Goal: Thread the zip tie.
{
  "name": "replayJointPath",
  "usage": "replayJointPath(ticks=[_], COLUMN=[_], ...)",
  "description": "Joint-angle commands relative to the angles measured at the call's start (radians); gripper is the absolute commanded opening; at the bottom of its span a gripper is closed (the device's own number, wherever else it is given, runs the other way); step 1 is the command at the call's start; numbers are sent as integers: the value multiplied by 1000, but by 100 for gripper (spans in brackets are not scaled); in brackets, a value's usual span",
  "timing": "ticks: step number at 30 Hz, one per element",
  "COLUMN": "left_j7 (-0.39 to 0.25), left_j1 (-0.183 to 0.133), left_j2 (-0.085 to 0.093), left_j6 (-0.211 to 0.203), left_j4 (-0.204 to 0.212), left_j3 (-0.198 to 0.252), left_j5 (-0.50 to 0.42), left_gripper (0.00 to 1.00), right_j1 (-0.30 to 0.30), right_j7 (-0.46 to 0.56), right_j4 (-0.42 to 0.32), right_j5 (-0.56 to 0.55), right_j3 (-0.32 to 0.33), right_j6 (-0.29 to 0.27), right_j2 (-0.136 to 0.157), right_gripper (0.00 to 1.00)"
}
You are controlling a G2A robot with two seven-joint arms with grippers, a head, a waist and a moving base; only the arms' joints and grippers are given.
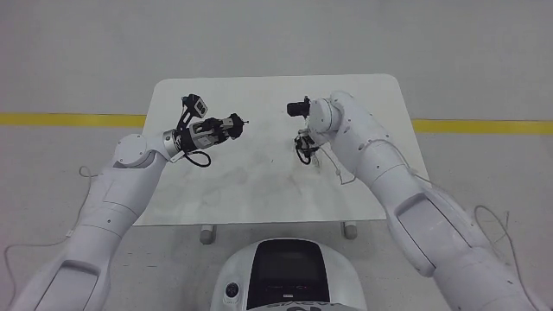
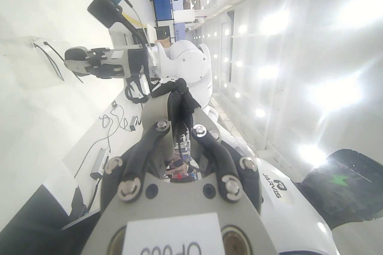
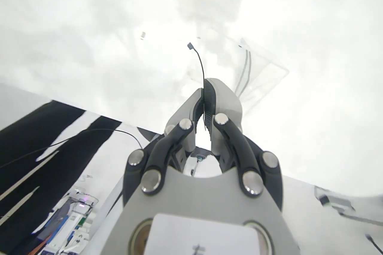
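Right gripper (image 3: 205,87) is clenched on the zip tie (image 3: 200,63). The strap is pinched between the pads. Its long end sticks out past the fingertips toward the table (image 1: 259,186) and ends in the square head (image 3: 189,45). A short tail of strap shows behind the pads, inside the jaws.

A clear tray (image 3: 270,70) sits on the table just beside that gripper's tips, with a few thin strips lying in it; I can't tell what they are.

Left gripper (image 2: 179,90) is raised off the table over its left part, lying sideways and aimed at my right arm, well apart from it. Its fingers are closed together, with black material bunched at the tips. I can't tell if anything is pinched there.

From the top, the right gripper points down over the table's middle-right area.
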Motion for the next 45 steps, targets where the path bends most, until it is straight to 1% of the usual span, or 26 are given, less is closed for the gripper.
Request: replayJointPath(ticks=[1,2,4,5,6,8,9,10,18,19,20,21,22,24,26,28,30,33,35,43,44,45], left_j7=[0,0,0,0,0,0,0,0,0,0,33,35,41,72,98,117,147,194,244,244,251,271], left_j1=[0,0,0,0,0,0,0,0,0,0,11,22,29,46,57,64,66,61,56,56,58,64], left_j2=[0,0,0,0,0,0,0,0,0,0,-2,-4,-5,-8,-13,-19,-26,-40,-48,-48,-48,-49], left_j6=[0,0,0,0,0,0,0,0,0,0,9,25,29,21,9,2,-15,-30,-40,-40,-39,-38], left_j4=[0,0,0,0,0,0,0,0,0,0,-7,-17,-22,-31,-40,-45,-44,-38,-31,-31,-31,-38], left_j3=[0,0,0,0,0,0,0,0,0,0,3,8,7,10,21,33,53,83,96,96,96,97], left_j5=[0,0,0,0,0,0,0,0,0,0,-4,-26,-42,-63,-67,-75,-60,-61,-62,-62,-62,-59], left_gripper=[0,0,0,0,0,0,0,0,0,0,0,0,0,0,0,0,0,0,0,0,0,0], right_j1=[-45,-84,-162,-207,-272,-373,-435,-468,-468,-476,-498,-521,-547,-612,-672,-712,-741,-770,-775,-775,-777,-780], right_j7=[-19,-39,-70,-90,-114,-174,-210,-212,-212,-254,-303,-342,-384,-475,-566,-647,-728,-836,-860,-860,-878,-896], right_j4=[-80,-147,-272,-348,-447,-586,-661,-698,-698,-708,-744,-785,-821,-909,-968,-1005,-1031,-1041,-1038,-1038,-1044,-1047], right_j5=[45,49,51,54,51,66,104,114,114,123,152,188,206,205,210,213,195,180,171,171,183,181], right_j3=[63,99,155,183,218,268,296,309,309,317,322,332,344,356,357,344,322,289,277,277,278,270], right_j6=[-31,-44,-42,-43,-43,-39,-48,-58,-58,-60,-77,-96,-111,-152,-172,-193,-208,-219,-216,-216,-218,-229], right_j2=[25,42,67,79,93,109,114,119,119,119,119,119,121,125,127,126,124,120,119,119,118,117], right_gripper=[0,0,0,0,0,0,0,0,0,0,0,0,0,0,0,0,0,0,0,0,0,0])
